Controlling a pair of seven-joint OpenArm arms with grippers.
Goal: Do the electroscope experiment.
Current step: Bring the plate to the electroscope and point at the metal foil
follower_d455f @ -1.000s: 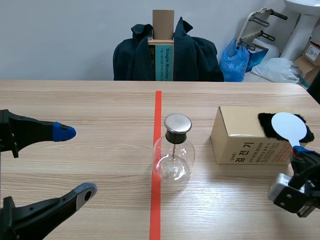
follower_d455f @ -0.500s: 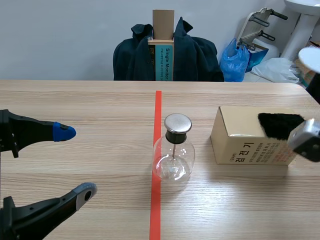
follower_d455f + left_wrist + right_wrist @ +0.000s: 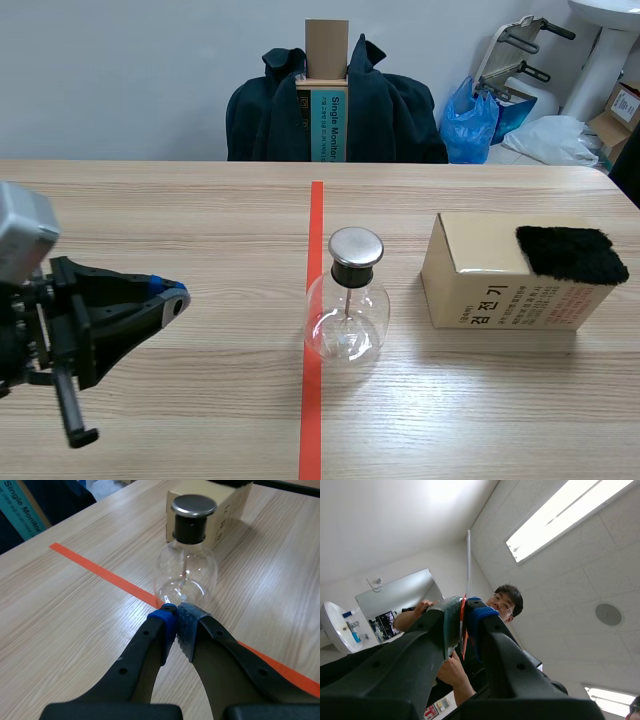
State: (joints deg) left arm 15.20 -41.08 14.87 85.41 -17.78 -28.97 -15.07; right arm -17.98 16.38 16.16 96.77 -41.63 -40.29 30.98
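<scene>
Wood-grain table [image 3: 180,210] is being crossed by an orange-red tape line [image 3: 312,420] running away from the robot. Glass electroscope flask [image 3: 346,303], metal-capped, is being seen upright at mid-table, set against the line's right side. Cardboard box [image 3: 480,270] is being seen to the flask's right, apart from it; a black fur pad [image 3: 570,253] is being carried on its top, right end.

Left gripper [image 3: 172,298] is being held low, left of the flask, fingers pressed together on nothing, tips toward the flask. Right gripper [image 3: 464,614] is being aimed at the ceiling, clamped on a thin white plate [image 3: 468,560] seen edge-on.

Beyond the table, a dark jacket [image 3: 390,115] draped over a chair, a blue bag [image 3: 468,125] and a grey wall are being noted; a ceiling strip light [image 3: 560,517] overhead.
</scene>
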